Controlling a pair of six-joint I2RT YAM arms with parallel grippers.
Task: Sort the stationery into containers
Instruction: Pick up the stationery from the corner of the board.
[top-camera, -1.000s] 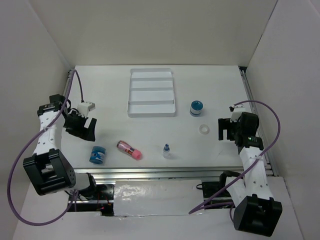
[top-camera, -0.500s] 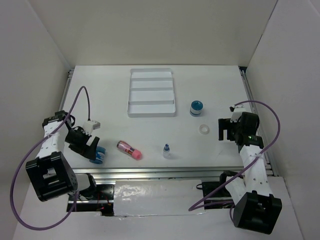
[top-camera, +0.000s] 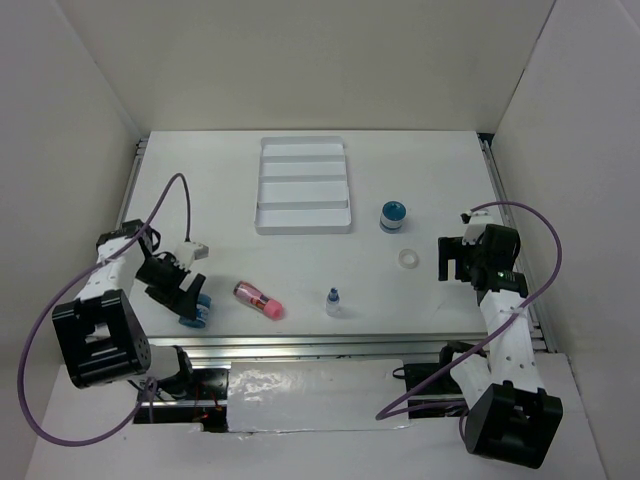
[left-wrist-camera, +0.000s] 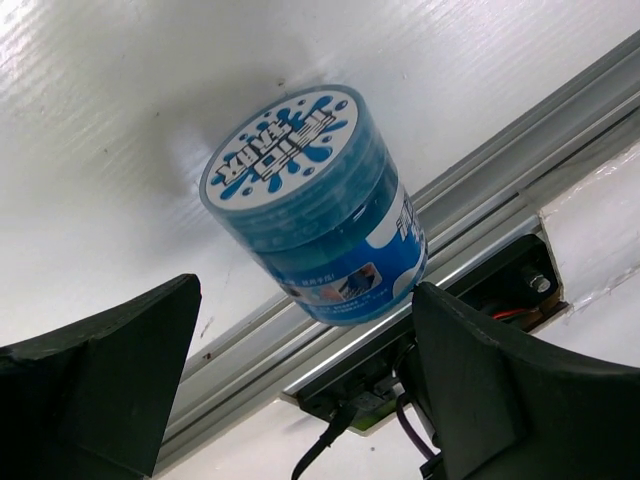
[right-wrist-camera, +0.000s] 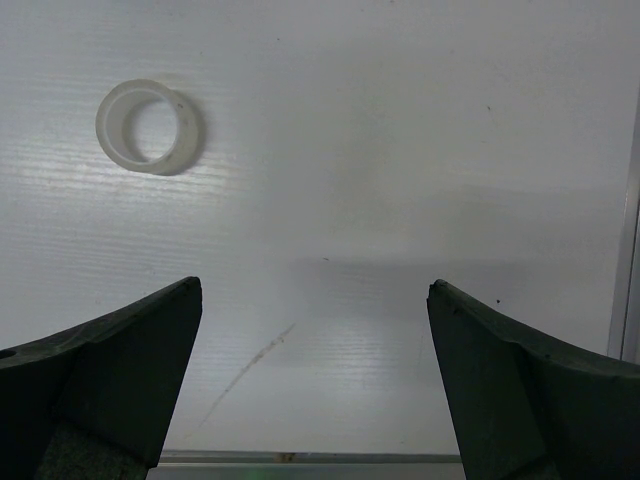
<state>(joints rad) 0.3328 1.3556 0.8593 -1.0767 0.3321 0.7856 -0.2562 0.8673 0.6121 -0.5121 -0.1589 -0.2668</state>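
At the desk's near-left corner, the left gripper (top-camera: 186, 300) straddles a blue pot (left-wrist-camera: 315, 205), jaws spread wide and clear of it. Along the near edge lie the pink tube (top-camera: 258, 298) and small bottle (top-camera: 332, 301). By the right edge, the right gripper (top-camera: 447, 259) gapes beside the white ring (top-camera: 408, 258). Farther back stand a second blue pot (top-camera: 392, 215) and the tray (top-camera: 303, 229).

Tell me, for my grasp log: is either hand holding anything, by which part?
Nothing: left hand open astride the tipped blue pot, gaps both sides; right hand open, empty.
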